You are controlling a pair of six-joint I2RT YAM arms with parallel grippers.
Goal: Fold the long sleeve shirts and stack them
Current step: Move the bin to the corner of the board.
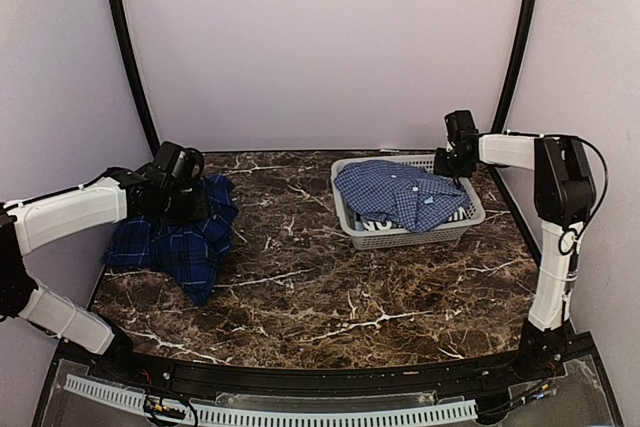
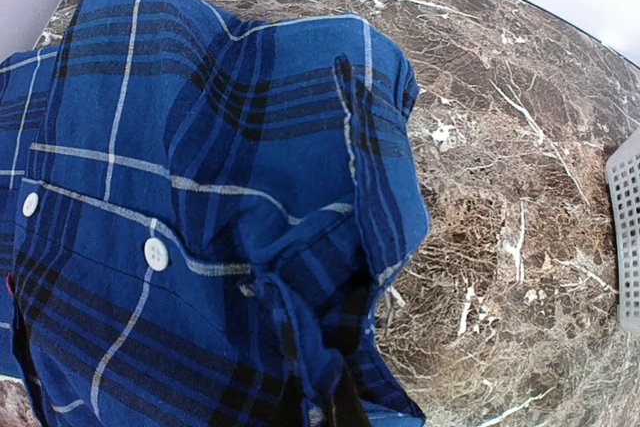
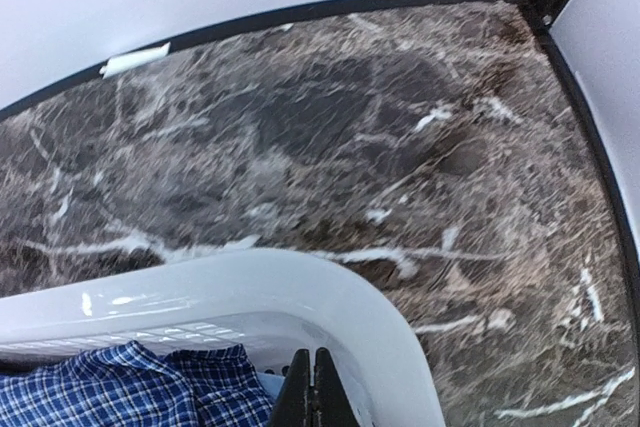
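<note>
The dark navy plaid shirt lies crumpled at the table's left side. My left gripper is down on its far part. In the left wrist view the plaid shirt fills the left and middle of the frame, and a fold is drawn up into my left gripper, which looks shut on it; the cloth mostly hides the fingers. The lighter fine-checked shirt lies bunched in the basket and shows in the right wrist view. My right gripper is shut and empty, just above the basket's far right inner corner.
The pale lattice basket stands at the back right of the marble table; its rim curves under my right gripper. Its edge shows at the right of the left wrist view. Black frame posts and white walls close in the back.
</note>
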